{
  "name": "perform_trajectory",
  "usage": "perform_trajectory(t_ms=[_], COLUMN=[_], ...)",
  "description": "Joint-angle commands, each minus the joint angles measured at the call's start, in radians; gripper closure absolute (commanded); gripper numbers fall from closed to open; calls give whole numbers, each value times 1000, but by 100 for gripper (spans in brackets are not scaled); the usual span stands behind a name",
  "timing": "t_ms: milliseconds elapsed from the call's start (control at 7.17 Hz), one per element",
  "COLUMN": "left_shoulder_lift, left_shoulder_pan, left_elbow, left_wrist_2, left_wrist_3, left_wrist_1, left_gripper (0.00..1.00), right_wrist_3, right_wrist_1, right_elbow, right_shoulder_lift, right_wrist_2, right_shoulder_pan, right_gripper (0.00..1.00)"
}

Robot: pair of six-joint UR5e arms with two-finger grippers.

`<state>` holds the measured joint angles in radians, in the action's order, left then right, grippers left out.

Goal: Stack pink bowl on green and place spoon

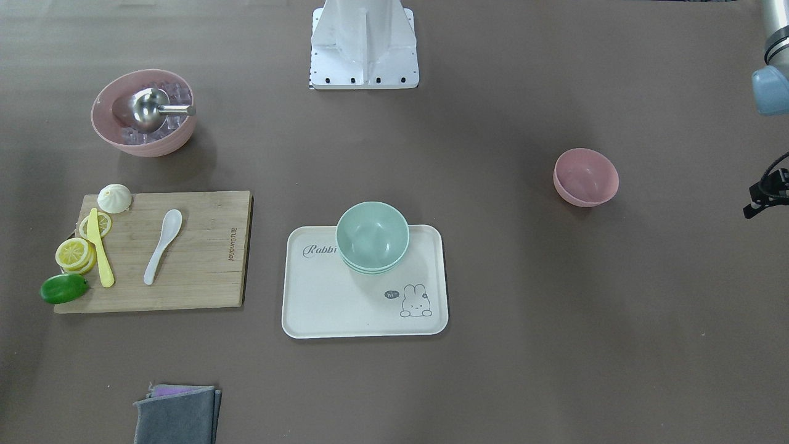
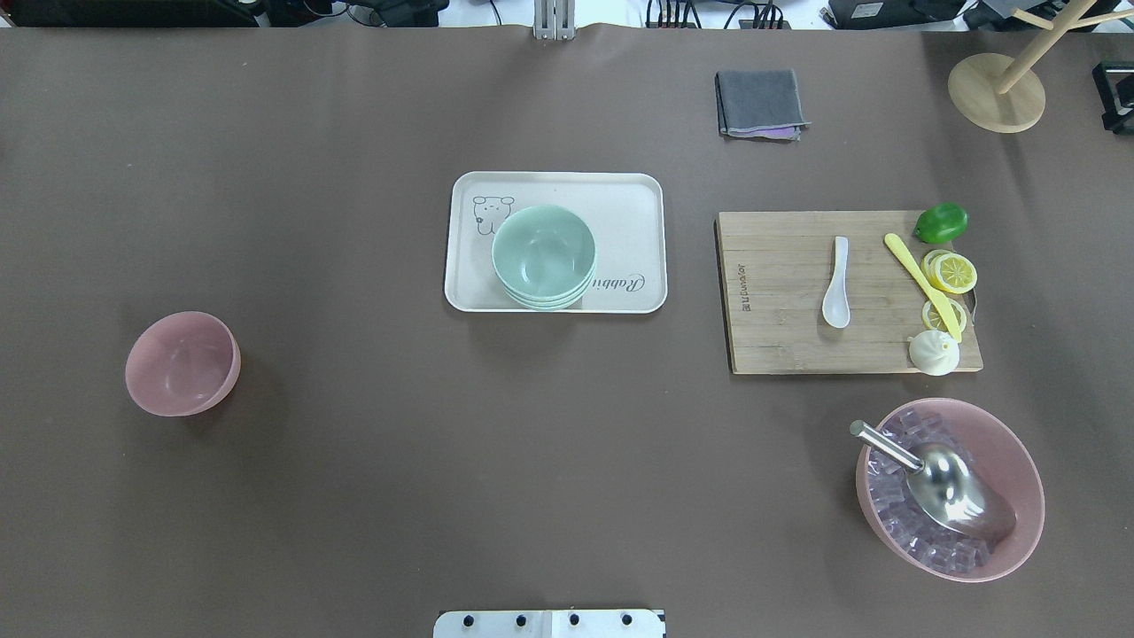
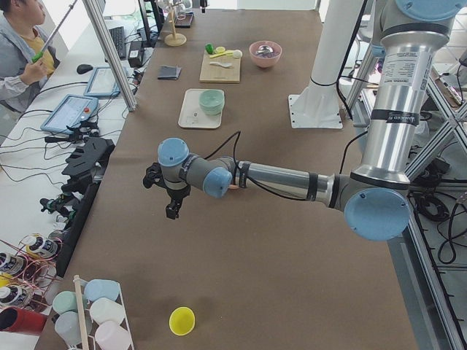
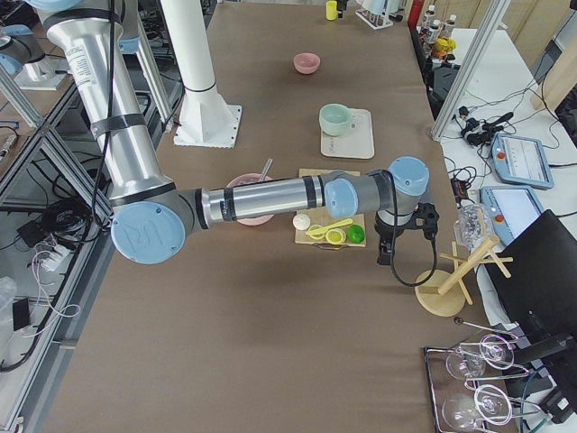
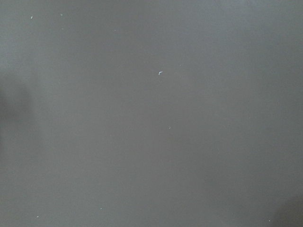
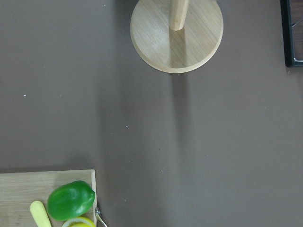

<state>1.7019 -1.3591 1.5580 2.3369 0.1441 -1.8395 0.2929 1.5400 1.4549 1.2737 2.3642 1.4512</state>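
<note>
A small pink bowl stands empty on the table at my left side; it also shows in the overhead view. Stacked green bowls sit on a white rabbit tray at the centre. A white spoon lies on a wooden cutting board at my right. My left gripper hangs over bare table beyond the pink bowl. My right gripper hangs past the board's far end. I cannot tell whether either is open or shut.
A large pink bowl holds ice cubes and a metal scoop. Lemon slices, a yellow knife, a bun and a green fruit lie on the board. A wooden stand and a grey cloth are at the far edge.
</note>
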Motion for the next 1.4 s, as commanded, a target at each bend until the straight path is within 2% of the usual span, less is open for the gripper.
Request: perform_trajectory(t_ms=[0, 558, 698, 977, 1256], left_shoulder_lift=[-14, -31, -21, -34, -38], left_shoulder_pan=[2, 2, 5, 3, 2], left_elbow=[-1, 5, 2, 27, 43], left_wrist_2=[1, 1, -1, -2, -2], left_wrist_3=[41, 136, 179, 177, 167], left_wrist_1=[-33, -35, -37, -34, -34], left_gripper=[2, 2, 2, 2, 2], right_wrist_3=[-1, 0, -4, -3, 12], right_wrist_1=[0, -1, -26, -162, -163], right_elbow=[5, 25, 28, 16, 9], right_shoulder_lift=[9, 0, 6, 55, 81], right_wrist_2=[7, 6, 6, -2, 1], right_shoulder_pan=[-2, -47, -54, -61, -78], right_gripper=[0, 0, 0, 0, 0])
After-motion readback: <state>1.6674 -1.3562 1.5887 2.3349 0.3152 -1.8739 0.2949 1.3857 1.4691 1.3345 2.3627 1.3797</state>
